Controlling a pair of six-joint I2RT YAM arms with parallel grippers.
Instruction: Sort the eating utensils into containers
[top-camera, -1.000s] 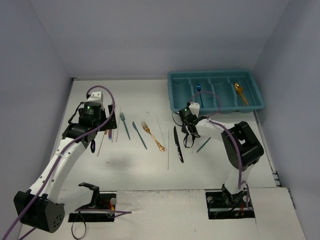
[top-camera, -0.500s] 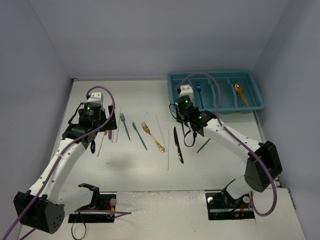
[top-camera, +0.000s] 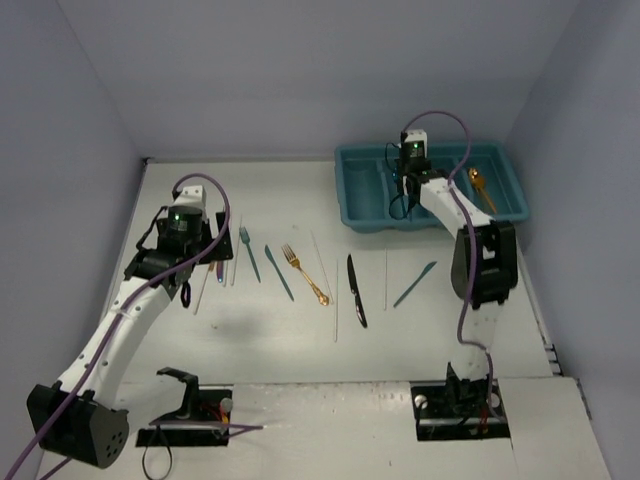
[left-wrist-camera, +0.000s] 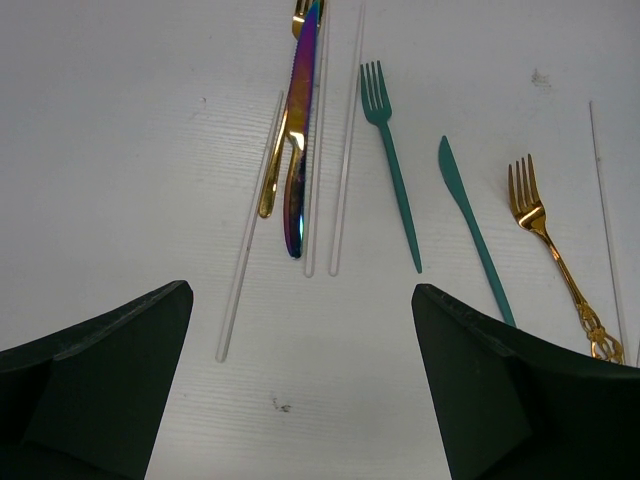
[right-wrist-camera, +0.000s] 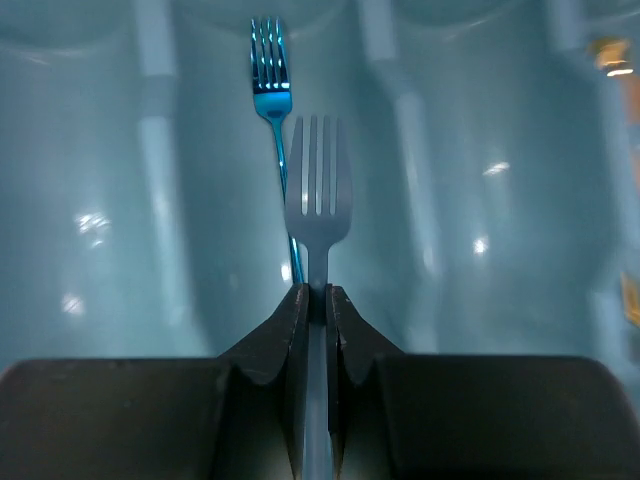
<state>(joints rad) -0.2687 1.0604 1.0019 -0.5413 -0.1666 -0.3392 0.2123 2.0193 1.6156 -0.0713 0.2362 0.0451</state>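
Top view: the right jaws are found over the teal tray (top-camera: 440, 222), and the left jaws over the counter (top-camera: 300, 340). Left wrist view: the jaws are spread wide and empty, with an iridescent knife (left-wrist-camera: 300, 130) and a teal fork (left-wrist-camera: 392, 160) ahead of them. Right wrist view: the jaws are pinched on the handle of a pale fork (right-wrist-camera: 318, 195), its tines projecting ahead above a blue fork (right-wrist-camera: 272, 90) lying in the compartment below. It is judged that the pale fork should be kept parallel to the dividers, lowered between them, and only then released.

Left hand (left-wrist-camera: 300, 290) spread wide; right hand (right-wrist-camera: 317, 295) clamped tight.
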